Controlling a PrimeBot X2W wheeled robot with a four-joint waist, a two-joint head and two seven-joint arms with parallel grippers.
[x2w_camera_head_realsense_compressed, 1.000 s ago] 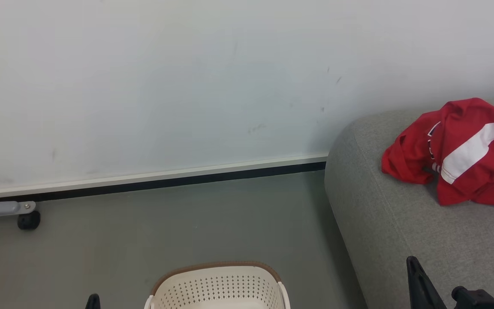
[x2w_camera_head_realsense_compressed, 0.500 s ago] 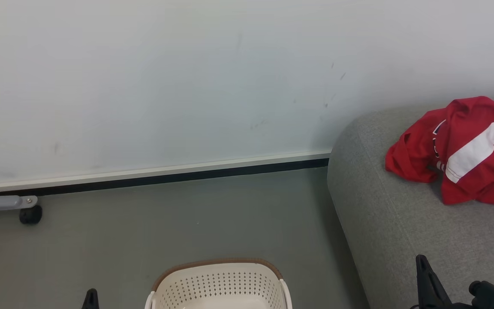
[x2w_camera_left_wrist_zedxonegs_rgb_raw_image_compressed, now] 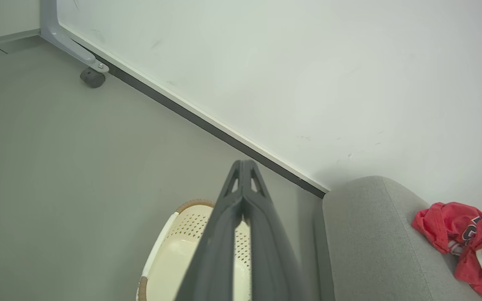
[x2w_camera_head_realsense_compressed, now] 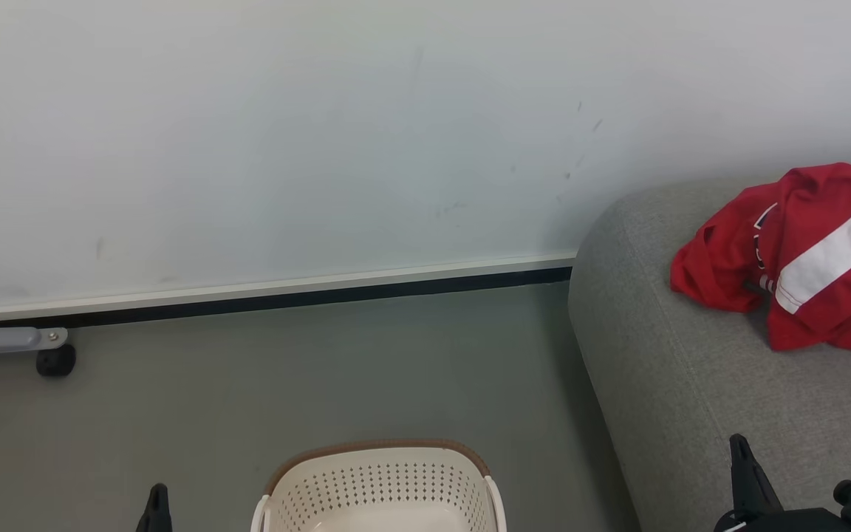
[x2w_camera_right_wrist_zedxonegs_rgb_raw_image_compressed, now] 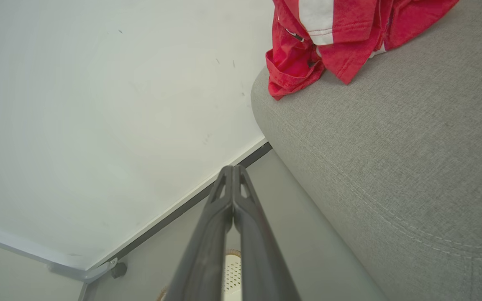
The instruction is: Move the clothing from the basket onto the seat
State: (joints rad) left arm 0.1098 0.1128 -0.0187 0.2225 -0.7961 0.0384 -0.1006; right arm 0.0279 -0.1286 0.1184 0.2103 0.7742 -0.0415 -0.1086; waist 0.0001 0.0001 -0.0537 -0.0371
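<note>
Since a second ago the head camera has shifted slightly and the right gripper (x2w_camera_right_wrist_zedxonegs_rgb_raw_image_compressed: 232, 171) has drifted rightward. The clothing (x2w_camera_head_realsense_compressed: 802, 258) lies heaped on the grey woven seat (x2w_camera_head_realsense_compressed: 677, 384), near its rounded corner by the white wall (x2w_camera_head_realsense_compressed: 322, 148). The basket (x2w_camera_head_realsense_compressed: 381, 484) stands on the grey floor (x2w_camera_head_realsense_compressed: 285, 384) beside the seat. Right and left gripper (x2w_camera_left_wrist_zedxonegs_rgb_raw_image_compressed: 244, 167) each have fingertips pressed together, holding nothing.

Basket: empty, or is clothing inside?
Looks empty: the basket shows only bare cream plastic inside, though its near part is cut off. The clothing lies crumpled on the seat.
</note>
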